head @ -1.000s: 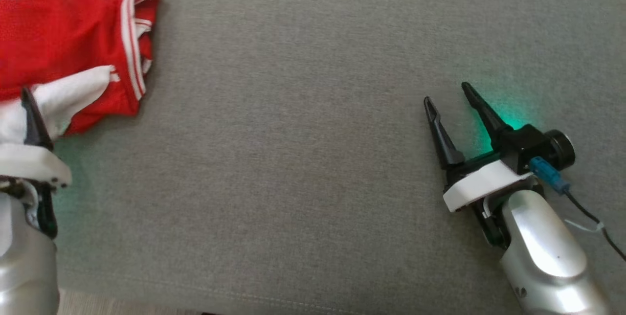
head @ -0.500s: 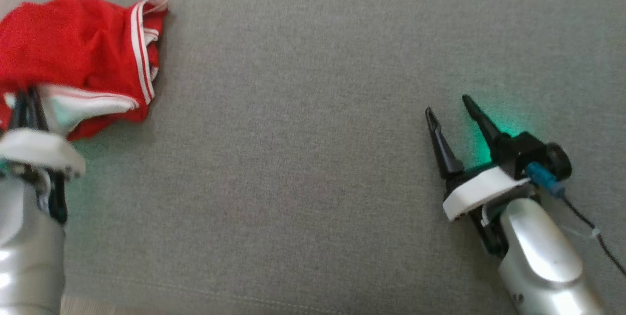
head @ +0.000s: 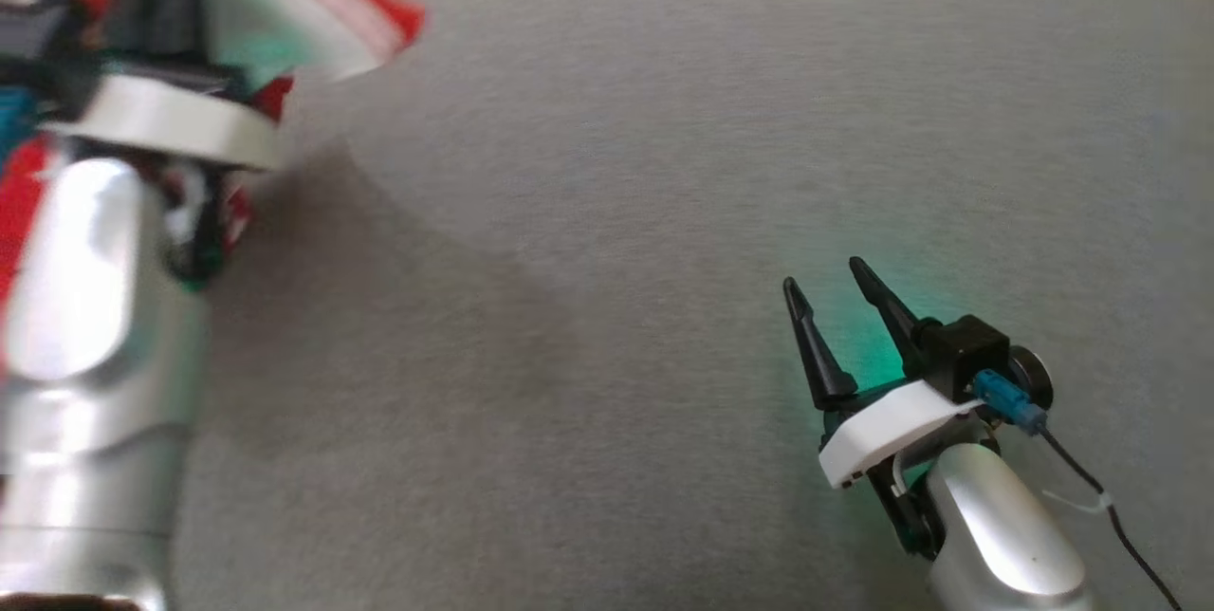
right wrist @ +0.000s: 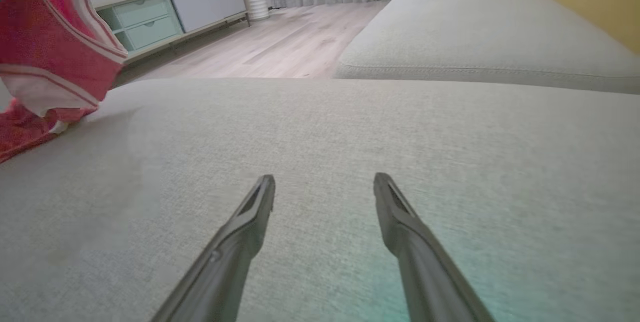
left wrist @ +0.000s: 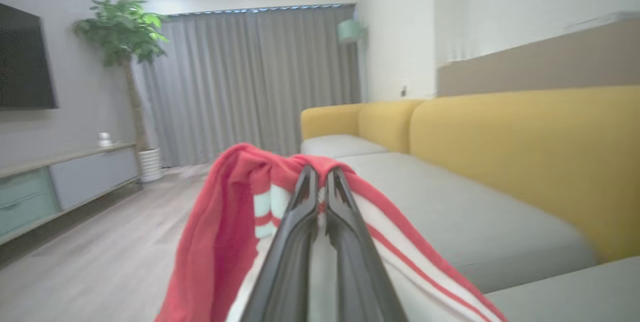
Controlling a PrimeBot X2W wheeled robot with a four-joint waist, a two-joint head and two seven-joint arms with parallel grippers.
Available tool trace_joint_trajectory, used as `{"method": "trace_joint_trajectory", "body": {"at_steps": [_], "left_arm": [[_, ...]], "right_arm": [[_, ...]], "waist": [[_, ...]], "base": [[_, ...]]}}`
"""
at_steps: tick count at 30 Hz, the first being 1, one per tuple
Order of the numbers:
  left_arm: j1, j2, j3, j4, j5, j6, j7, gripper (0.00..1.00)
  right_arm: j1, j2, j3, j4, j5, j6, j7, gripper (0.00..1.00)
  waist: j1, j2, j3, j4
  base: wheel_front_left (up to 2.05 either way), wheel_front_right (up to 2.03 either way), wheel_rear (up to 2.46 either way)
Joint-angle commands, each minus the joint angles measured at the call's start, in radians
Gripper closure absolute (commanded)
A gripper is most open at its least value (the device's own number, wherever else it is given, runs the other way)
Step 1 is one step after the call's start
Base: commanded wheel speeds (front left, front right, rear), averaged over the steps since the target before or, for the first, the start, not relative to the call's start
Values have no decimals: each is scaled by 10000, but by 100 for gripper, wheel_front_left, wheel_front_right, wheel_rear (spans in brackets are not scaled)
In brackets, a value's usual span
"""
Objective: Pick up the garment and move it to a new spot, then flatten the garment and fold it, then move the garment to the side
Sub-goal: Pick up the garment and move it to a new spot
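Left gripper: fingers pressed together on bunched fold of red white-striped garment, cloth draped down both sides of fingers. Garment hangs over far left corner of grey sofa cushion; in right wrist view lowest folds appear to touch cushion near left edge. Right gripper: wide, empty, low over cushion's near right part.

Risks:
- thin pinch may slip if arm swings fast
- trailing cloth may drag or snag on cushion
- single-point hold likely lands garment crumpled, making flattening harder
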Motion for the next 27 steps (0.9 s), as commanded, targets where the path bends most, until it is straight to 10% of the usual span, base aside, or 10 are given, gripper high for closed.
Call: {"method": "trace_joint_trajectory", "body": {"at_steps": [1, 16, 17, 19, 27], "left_arm": [[-598, 109, 59, -681, -149, 17, 66, 100], [30, -2171, -1976, -1866, -1372, 259, -428, 100], [203, -2186, -2052, -1683, -1353, 357, -488, 93], [632, -2205, -2166, -1225, -1326, 538, -600, 0], [2577, -1925, -1760, 67, -825, 1406, -953, 0]], "right_arm": [[36, 126, 259, -238, 72, 37, -36, 0], [81, 245, 326, -308, 231, 37, -36, 0], [86, 248, 308, -315, 231, 37, -36, 0], [91, 251, 242, -339, 229, 37, -36, 0], [149, 259, -58, -558, 253, 37, -36, 0]], "waist": [[2, 0, -274, -716], [2, 0, -266, -2437], [2, 0, -263, -2436], [2, 0, -259, -2401], [2, 0, -415, -2089]], "base": [[0, 0, 0], [0, 0, 0], [0, 0, 0], [0, 0, 0], [0, 0, 0]]}}
